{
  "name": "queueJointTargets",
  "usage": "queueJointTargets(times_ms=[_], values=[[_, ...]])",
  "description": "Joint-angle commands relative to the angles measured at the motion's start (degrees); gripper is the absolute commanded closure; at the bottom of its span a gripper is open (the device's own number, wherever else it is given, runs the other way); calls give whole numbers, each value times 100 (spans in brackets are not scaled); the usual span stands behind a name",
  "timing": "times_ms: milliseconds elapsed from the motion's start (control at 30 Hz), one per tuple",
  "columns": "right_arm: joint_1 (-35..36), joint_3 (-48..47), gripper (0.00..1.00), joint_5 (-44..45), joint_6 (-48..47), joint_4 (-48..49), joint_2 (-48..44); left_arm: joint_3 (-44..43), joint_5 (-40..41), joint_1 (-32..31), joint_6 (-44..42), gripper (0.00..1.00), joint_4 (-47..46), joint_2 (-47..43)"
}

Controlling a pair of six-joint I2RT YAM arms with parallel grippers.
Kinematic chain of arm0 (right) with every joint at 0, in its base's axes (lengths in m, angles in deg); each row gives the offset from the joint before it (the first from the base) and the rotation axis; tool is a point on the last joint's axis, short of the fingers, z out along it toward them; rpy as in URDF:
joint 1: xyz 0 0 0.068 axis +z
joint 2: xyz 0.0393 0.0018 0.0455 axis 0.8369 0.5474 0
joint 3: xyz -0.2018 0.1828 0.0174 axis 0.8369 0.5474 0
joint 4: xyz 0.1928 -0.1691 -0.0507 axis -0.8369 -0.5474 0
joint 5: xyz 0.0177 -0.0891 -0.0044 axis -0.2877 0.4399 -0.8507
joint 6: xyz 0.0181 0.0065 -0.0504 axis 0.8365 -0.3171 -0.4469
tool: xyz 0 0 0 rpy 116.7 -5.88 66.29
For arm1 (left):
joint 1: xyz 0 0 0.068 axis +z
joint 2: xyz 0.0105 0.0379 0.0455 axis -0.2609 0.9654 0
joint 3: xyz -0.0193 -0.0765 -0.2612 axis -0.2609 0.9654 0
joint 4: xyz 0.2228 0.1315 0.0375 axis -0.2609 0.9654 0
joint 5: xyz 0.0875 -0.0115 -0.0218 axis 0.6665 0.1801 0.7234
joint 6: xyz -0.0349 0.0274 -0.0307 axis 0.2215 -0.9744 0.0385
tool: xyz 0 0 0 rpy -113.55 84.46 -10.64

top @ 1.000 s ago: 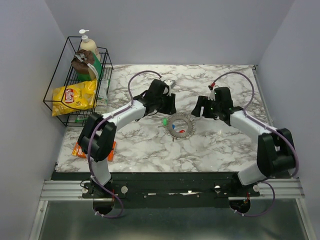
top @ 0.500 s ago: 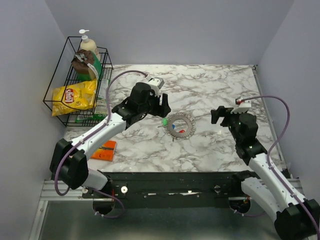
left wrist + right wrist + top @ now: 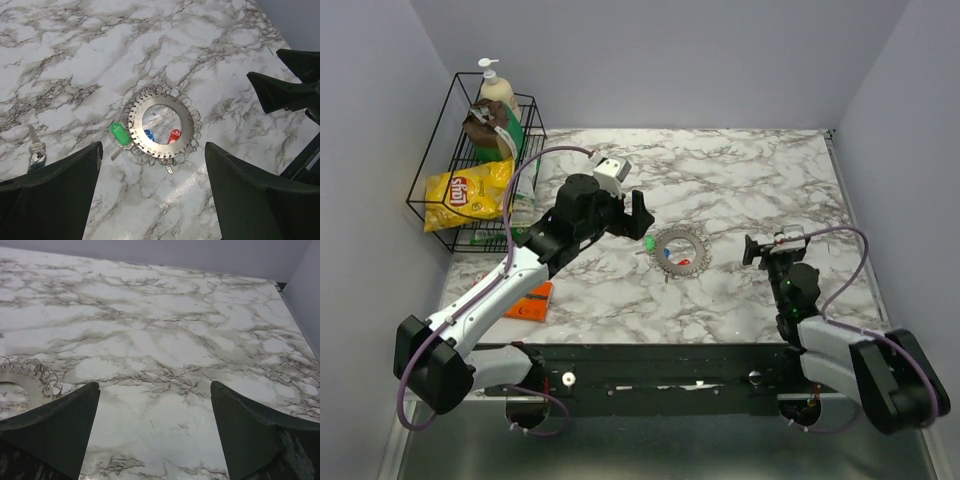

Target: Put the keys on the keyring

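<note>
Backing off from the silvery, gear-like wire keyring (image 3: pixel 162 131) lying mid-tabletop (image 3: pixel 750 180), with green, blue and red plastic-headed keys (image 3: pixel 119 134) against it. Spreading left claw (image 3: pixel 152 150) and right claw (image 3: pixel 155 386) wide, gripping nothing, rising away from the tabletop.

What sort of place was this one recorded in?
Probably a lab test booth, not a real home: plain grey walls enclose a marble-patterned table, robot arms are bolted to a metal rail at its near edge, and a wire basket holds a chip bag.

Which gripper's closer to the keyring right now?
Left. The left gripper hovers open just left of and behind the keyring. The right gripper, also open, sits farther off on the ring's right side.
</note>
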Motion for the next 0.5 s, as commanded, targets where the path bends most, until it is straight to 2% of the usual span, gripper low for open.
queueJointTargets(times_ms=[0,100,200,267,367,467], values=[[-61,37,0,213,-317,2272,1082,159,186,-24,-71,8,-86,-155],[-131,-159,0,477,-360,2937,2031,194,221,-33,-105,8,-77,-208],[-298,-132,0,5,-159,2466,1779,185,256,-24,-141,8,-16,-209],[-439,-176,0,-172,-106,2649,1996,194,283,-15,-167,8,-7,-217],[-501,-255,0,412,-9,2922,2305,177,265,-15,-211,8,-24,-209],[-501,-430,0,521,184,2283,2130,115,309,-15,-290,8,55,-182]])
